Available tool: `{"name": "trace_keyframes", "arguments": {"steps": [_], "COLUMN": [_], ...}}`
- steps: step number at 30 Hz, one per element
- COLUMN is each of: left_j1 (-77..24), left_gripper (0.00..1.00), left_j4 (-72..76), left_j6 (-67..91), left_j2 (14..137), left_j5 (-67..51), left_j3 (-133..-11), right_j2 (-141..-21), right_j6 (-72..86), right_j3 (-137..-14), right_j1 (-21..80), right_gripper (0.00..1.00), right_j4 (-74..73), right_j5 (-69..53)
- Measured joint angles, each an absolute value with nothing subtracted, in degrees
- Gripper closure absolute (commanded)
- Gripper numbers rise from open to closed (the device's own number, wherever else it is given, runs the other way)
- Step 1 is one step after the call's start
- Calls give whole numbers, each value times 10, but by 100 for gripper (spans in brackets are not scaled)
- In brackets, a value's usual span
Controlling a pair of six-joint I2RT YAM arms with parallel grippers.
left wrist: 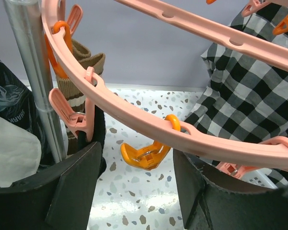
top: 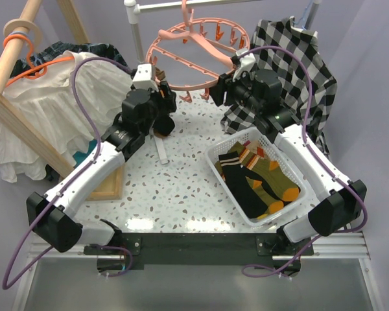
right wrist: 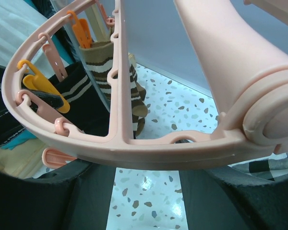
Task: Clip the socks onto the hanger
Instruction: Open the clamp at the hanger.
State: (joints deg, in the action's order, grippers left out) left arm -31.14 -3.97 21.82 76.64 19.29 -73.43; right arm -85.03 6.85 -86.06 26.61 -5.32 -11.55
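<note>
1. From above, we see the hanger [top: 207, 46] hanging tilted over the far middle of the worktop [top: 181, 188], with an arm at each side of its ring.
   - The left fingers [top: 159, 85] sit at the near-left rim and the right fingers [top: 233, 68] at the right rim. We judge that the right arm is there to steady the ring while the left arm works the clips.
   - A black sock [top: 163, 123] hangs just below the left fingers.
   - More socks [top: 266, 175] lie in the white basket [top: 228, 189] at near right, close to the right arm for picking.
   - The checked shirt [top: 292, 58] hangs behind that arm and has no part in the task.

2. In the left wrist view, the left fingers [left wrist: 62, 191] stand apart and clamp nothing.
   - The hanger's rim [left wrist: 134, 115] crosses above the gap, and an empty orange clip [left wrist: 146, 154] dangles between the fingers. We take this as the clip they are lined up on.
   - At left, a pink clip [left wrist: 69, 115] seems to bite on dark fabric.
   - A brown striped sock [left wrist: 81, 72] hangs farther along the rim, beside a metal pole [left wrist: 33, 86].

3. In the right wrist view, the right fingers [right wrist: 53, 206] are also apart, and the worktop shows through the gap.
   - The rim [right wrist: 158, 143] lies across just past the fingers. We cannot tell whether they touch it.
   - On the far left of the ring, the striped sock [right wrist: 103, 62] hangs beneath an orange clip [right wrist: 81, 31], so that part of the ring is already loaded.
</note>
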Motion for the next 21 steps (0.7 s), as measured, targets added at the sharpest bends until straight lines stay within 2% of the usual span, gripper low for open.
{"name": "trace_keyframes", "arguments": {"steps": [9,14,21], "left_j1": [-322,-324,-326], "left_gripper": [43,57,70], "left_j4": [-41,-49,-72], "left_j6": [199,192,183], "left_j2": [795,805,810], "left_j5": [226,234,239], "left_j3": [-752,-768,-799], "right_j2": [-850,-850,-850], "right_j6": [69,69,69], "right_j3": [-859,-858,-849], "right_j1": [266,266,266], "right_gripper": [45,45,45], "right_j4": [-50,-49,-42], "right_j5": [-116,-116,-115]}}
